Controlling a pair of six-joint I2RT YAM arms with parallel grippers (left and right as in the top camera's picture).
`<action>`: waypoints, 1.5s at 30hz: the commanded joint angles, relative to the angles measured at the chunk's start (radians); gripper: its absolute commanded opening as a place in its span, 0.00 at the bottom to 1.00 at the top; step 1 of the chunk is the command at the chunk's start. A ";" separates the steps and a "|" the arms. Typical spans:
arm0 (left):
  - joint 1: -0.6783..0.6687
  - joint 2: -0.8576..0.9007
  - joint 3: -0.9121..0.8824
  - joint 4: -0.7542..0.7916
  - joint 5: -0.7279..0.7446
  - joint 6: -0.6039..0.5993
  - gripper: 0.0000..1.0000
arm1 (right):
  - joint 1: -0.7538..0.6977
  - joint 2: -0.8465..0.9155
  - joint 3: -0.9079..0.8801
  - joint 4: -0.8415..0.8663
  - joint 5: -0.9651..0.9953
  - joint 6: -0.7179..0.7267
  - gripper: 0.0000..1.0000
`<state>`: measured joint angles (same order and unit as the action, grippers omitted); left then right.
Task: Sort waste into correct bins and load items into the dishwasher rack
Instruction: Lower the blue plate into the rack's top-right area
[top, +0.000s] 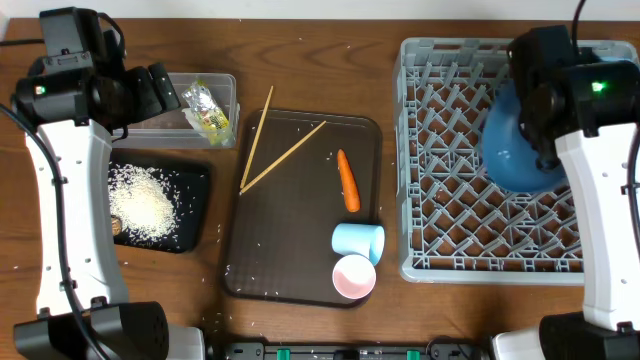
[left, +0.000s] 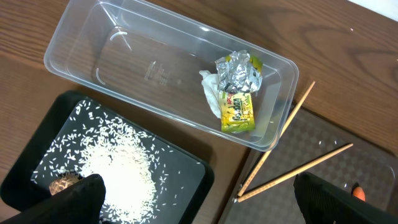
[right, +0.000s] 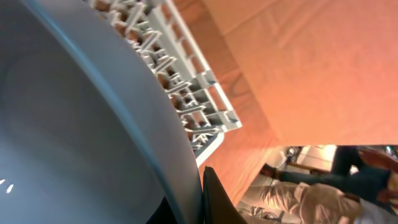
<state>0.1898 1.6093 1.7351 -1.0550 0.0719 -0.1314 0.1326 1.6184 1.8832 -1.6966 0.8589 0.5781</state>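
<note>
Right gripper (right: 196, 202): pressed together on the rim of a blue dish (top: 510, 150); plate or bowl, cannot tell.
Dish position: over the far right part of the dishwasher rack (top: 440, 230), held on a slant. The arm hides whether it touches the pegs.
Step in hand (judged): setting the dish into the rack.
Doing it well: keep the rim edge-on between two peg rows and lower until the pegs take the weight. Only then part the fingers, and lift straight up so the dish is not tipped.
Left gripper (left: 199, 186): spread wide, empty, hovering at far left above the two bins.
Clear tub (top: 170, 125): holds the wrapper (top: 208, 108) and paper wad (left: 211, 93).
Black tray (top: 195, 210): holds rice (top: 145, 205), with a brown lump (left: 62, 183) at the edge of the heap.
Not yet sorted: carrot (top: 348, 180), chopsticks (top: 285, 150), light blue cup (top: 357, 240) and pink cup (top: 353, 276), all on the brown serving tray (top: 290, 250) in the middle; the cups touch at its near right corner.
</note>
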 joint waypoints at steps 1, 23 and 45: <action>0.005 0.006 -0.012 -0.003 -0.001 -0.005 0.98 | -0.036 -0.008 0.019 -0.002 0.089 0.046 0.01; 0.005 0.006 -0.012 -0.003 -0.001 -0.005 0.98 | -0.052 -0.008 0.019 0.011 0.089 0.052 0.01; 0.005 0.006 -0.012 -0.003 -0.001 -0.005 0.98 | -0.157 -0.003 0.018 0.507 0.289 -0.494 0.00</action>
<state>0.1902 1.6093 1.7351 -1.0550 0.0723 -0.1314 0.0010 1.6184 1.8832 -1.2125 1.1000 0.2176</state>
